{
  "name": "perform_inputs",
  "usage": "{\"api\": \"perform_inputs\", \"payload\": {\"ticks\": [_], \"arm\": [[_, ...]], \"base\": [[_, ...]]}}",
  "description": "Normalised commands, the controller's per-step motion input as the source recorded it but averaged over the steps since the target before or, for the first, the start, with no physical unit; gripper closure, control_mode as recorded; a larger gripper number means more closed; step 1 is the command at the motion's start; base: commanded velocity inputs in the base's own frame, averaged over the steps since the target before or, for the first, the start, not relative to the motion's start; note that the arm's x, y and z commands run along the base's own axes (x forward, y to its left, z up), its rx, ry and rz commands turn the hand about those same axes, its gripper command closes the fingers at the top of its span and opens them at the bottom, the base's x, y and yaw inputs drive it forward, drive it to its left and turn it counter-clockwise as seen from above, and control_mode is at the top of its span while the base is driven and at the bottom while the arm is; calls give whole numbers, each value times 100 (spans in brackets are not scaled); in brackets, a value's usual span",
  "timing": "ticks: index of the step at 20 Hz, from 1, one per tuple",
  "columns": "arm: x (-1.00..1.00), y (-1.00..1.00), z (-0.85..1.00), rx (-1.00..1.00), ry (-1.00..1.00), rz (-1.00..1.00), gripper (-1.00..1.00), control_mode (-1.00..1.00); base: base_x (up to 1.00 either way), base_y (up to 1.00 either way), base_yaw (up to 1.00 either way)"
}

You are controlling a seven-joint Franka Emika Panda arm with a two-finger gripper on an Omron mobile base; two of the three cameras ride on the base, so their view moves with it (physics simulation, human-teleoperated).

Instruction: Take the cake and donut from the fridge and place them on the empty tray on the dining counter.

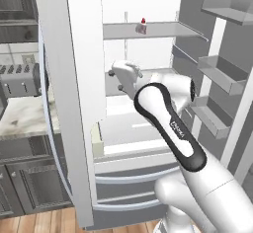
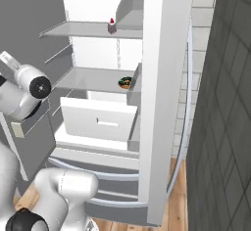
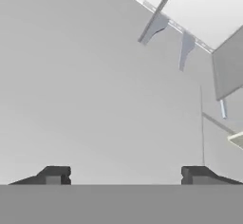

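The fridge (image 1: 74, 79) stands open, its white inside lit. The cake (image 1: 143, 25), a small white slice with a red top, sits on the upper shelf and also shows in the right base view (image 2: 112, 26). The donut (image 2: 125, 82), a dark ring, lies on the middle shelf near the right door's edge. My arm is still outside at about middle-shelf height, with the white hand (image 1: 126, 75) in front of the fridge's left side. In the hand view my gripper (image 3: 125, 175) is open, nothing between its tips, facing a plain grey inner wall. The tray and the dining counter are out of view.
Door bins (image 1: 217, 74) line the open right door close to my arm. A white drawer (image 2: 98, 120) sits pulled out a little below the middle shelf. A toaster (image 1: 20, 79) stands on the marbled wall counter (image 1: 24, 116) to the left. A tiled wall (image 2: 225, 127) closes the right side.
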Motion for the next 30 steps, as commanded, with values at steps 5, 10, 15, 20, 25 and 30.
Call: {"api": "perform_inputs", "payload": {"ticks": [5,10,15,20,25,30], "arm": [[3,-91,78,-11,0,-28,-100,-100],[7,-70,71,-24,0,-27,-100,-100],[12,-60,38,-33,0,-26,-100,-100],[7,-50,0,-33,0,-22,-100,-100],[35,-40,-18,-9,-1,-12,-100,-100],[75,-17,-1,0,0,-1,-100,-100]], "base": [[0,0,0],[0,0,0],[0,0,0],[0,0,0],[0,0,0],[0,0,0]]}}
